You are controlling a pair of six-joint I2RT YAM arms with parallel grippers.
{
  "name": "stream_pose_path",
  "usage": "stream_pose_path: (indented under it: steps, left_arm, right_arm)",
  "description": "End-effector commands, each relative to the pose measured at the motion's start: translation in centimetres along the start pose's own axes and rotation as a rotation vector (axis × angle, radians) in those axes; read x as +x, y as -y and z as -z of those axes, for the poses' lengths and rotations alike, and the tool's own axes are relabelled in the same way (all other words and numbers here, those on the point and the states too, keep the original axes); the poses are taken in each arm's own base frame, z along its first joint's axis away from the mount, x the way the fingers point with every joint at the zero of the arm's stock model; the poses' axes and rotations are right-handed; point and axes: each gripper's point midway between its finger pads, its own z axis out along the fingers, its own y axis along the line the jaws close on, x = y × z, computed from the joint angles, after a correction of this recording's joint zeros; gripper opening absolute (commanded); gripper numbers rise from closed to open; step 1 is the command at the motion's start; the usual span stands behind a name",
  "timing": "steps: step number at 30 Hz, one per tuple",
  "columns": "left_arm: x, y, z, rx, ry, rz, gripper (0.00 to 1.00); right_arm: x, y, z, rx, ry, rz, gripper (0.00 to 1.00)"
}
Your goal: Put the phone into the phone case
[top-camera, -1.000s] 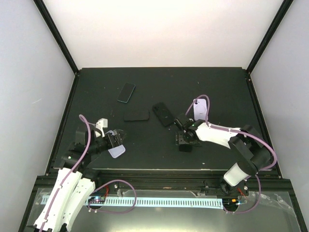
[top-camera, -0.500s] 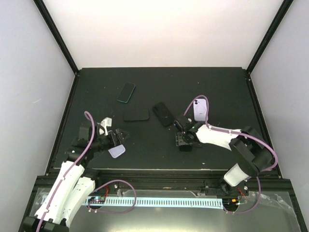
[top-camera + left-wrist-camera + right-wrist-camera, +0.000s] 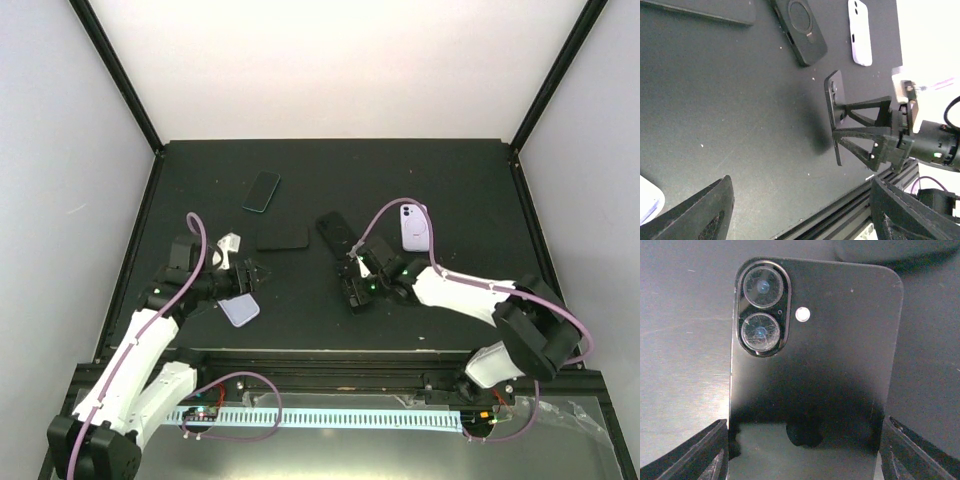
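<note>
I am clamping my right hand (image 3: 806, 452) on the black phone (image 3: 815, 350), left hand (image 3: 800, 215) apart, black case (image 3: 338, 236) not yet filled.

Bottom of black phone (image 3: 815, 370) off-frame

Nothing readable is showing anywhere: no words, brand names or numbers. The black phone (image 3: 815, 355) is carrying only a dim dark mark low on its back, below its two lenses, and that mark is staying too faint to make out. The black case (image 3: 800, 32) lying beyond the phone is showing a plain moulded ring and no lettering.
</note>
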Motion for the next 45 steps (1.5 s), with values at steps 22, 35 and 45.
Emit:
stream_pose_path:
  steps: [22,35,45]
  left_arm:
    - [1.4,5.0,0.3,0.237,-0.22,-0.102,0.66]
    - [2.8,4.9,-0.1,0.282,-0.262,-0.119,0.47]
    - [3.1,4.6,-0.7,0.291,-0.282,-0.095,0.02]
  right_arm:
    - [-2.7,-17.4,8.4,-0.379,0.469,0.718,0.54]
    - [-3.5,-19.8,9.8,-0.411,0.531,0.798,0.54]
    - [-3.6,-19.7,9.5,-0.377,0.529,0.811,0.57]
